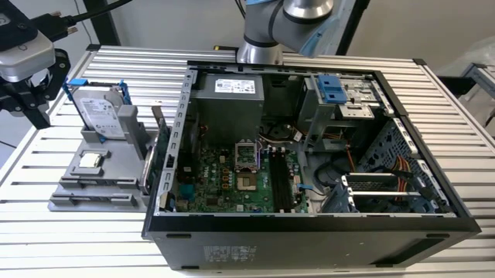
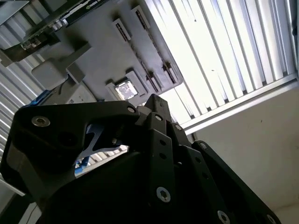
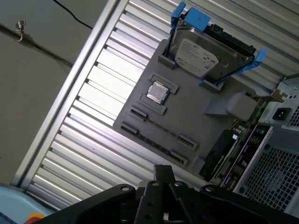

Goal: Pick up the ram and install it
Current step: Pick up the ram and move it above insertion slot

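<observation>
We see a slatted metal worktop (image 1: 116, 243) carrying everything. The largest thing on it is an open computer case (image 1: 309, 237), which takes up the middle and the exterior view's right. Inside the case there is a green board (image 1: 217, 179) on the floor, a grey power box (image 1: 228, 107) behind it, and a bundle of cables (image 1: 386, 168) towards the right. The robot arm (image 1: 286, 23) rises from the worktop behind the case, at the top centre of the frame.

To the exterior view's left of the case lies a grey tray (image 1: 116, 174), close against the case wall. A hard drive (image 1: 99, 113) in blue rails stands upright at the tray's far end. A dark card (image 3: 222, 151) stands on edge between the tray and the case. These two upright pieces wall off the tray on two sides.

The black hand (image 1: 29, 107) hangs in the upper left of the exterior view, above the worktop and just beside the hard drive, on the side away from the case. It is pressed together.

A small square silver chip (image 1: 91, 160) sits in a recess at the tray's middle, with long narrow slots nearer the camera.

We cannot tell where the ram is.
</observation>
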You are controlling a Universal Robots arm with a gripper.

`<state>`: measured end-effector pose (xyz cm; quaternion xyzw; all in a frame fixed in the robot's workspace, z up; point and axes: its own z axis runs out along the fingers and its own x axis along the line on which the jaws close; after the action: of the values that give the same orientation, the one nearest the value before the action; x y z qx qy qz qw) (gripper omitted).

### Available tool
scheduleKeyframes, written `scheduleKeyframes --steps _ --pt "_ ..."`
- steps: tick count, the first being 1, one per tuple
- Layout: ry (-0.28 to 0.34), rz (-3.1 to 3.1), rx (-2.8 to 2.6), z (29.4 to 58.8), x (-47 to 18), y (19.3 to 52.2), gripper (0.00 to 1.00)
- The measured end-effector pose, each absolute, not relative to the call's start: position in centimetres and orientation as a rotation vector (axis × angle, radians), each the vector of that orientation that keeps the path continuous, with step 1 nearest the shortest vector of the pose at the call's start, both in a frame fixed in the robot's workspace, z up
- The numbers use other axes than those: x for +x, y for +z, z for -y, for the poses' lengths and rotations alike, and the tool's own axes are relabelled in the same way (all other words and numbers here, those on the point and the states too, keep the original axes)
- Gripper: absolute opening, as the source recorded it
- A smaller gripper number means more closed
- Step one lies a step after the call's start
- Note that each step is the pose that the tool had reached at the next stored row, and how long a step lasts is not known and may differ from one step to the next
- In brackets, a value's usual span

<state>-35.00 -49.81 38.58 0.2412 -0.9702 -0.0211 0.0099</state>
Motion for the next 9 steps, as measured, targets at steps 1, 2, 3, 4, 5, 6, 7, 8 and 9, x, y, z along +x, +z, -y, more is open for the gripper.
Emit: scheduleKeyframes --steps 1,2,3,4,5,6,7,8,9 --pt "-0.066 3.029 0.753 49.81 -35.0 38.58 0.0" --pt "-0.066 3.029 0.753 49.81 -35.0 38.58 0.0" --pt "-0.066 3.029 0.753 49.81 -35.0 38.58 0.0" --pt "-0.066 3.029 0.753 49.81 -35.0 38.58 0.0" --pt "-0.066 3.029 0.753 49.81 -35.0 38.58 0.0" --pt "-0.066 3.029 0.754 49.81 -35.0 38.58 0.0" --pt "-0.066 3.028 0.755 49.81 -35.0 38.58 0.0" --pt "-0.066 3.028 0.758 49.81 -35.0 38.58 0.0" --pt "-0.066 3.027 0.761 49.81 -35.0 38.57 0.0"
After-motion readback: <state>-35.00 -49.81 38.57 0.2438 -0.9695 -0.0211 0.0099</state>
